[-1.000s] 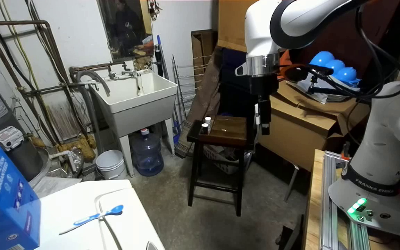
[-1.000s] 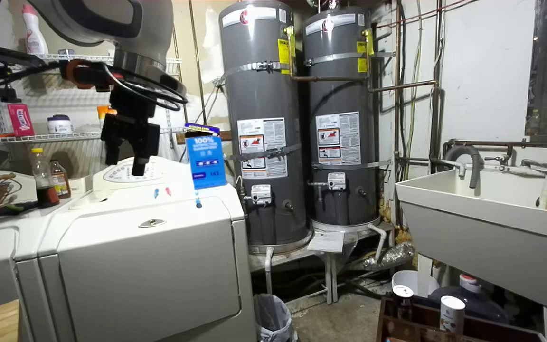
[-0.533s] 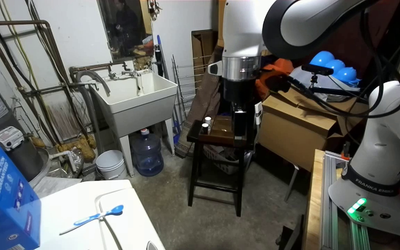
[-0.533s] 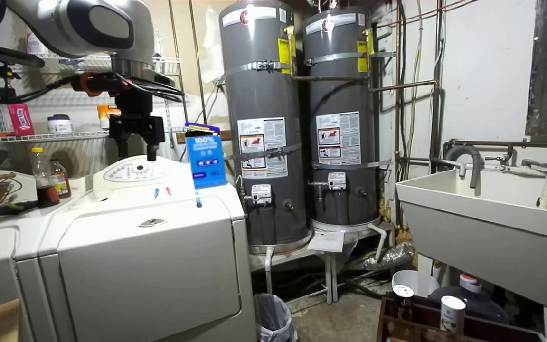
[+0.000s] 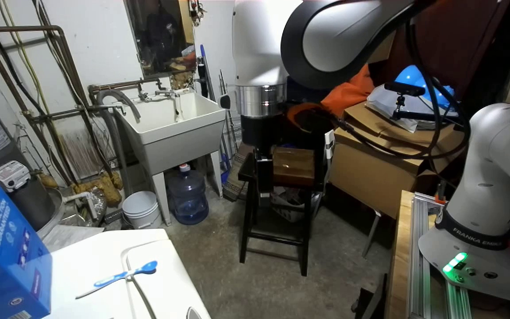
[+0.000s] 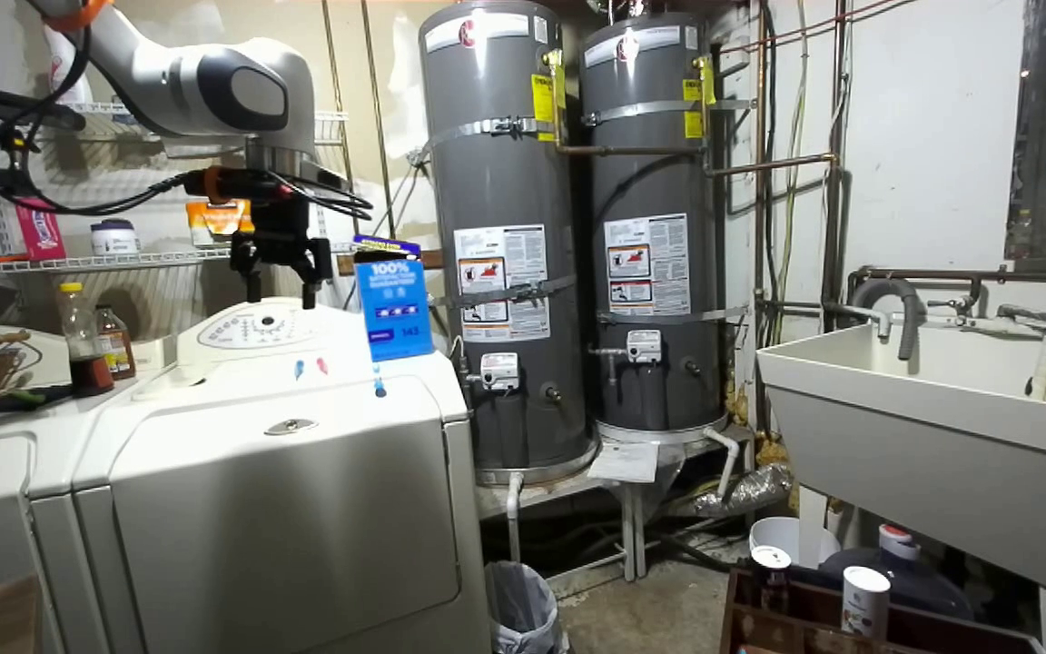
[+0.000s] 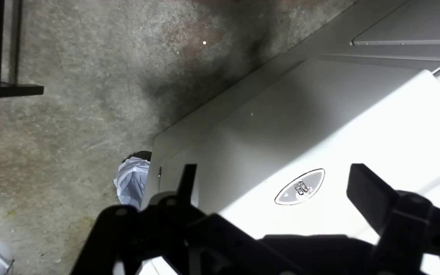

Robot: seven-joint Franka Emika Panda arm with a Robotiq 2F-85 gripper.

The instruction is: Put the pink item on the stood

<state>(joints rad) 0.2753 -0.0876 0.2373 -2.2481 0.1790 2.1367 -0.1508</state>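
Observation:
A small pink item [image 6: 321,365] lies on top of the white dryer [image 6: 287,509], close to a small blue one [image 6: 299,369]. It does not show in the wrist view. The dark wooden stool [image 5: 277,239] stands on the floor and bears a brown tray [image 5: 293,177]; that tray also shows in an exterior view [image 6: 732,627]. My gripper [image 6: 281,292] is open and empty, in the air above the dryer. In the wrist view [image 7: 273,183], the dryer's oval badge [image 7: 300,188] shows between the fingers. In an exterior view [image 5: 264,191], the gripper overlaps the stool.
A blue box [image 6: 393,309] and a blue spoon [image 5: 126,275] are on the dryer. A pink box [image 6: 39,229] stands on the wire shelf behind. Two shakers [image 6: 865,599] [image 6: 770,577] stand in the tray. A white sink [image 5: 179,137] is by the wall.
The arm has swung across the scene, leftward in one view and slightly rightward and up in another, with the gripper still open. The dryer, stool and items have not moved.

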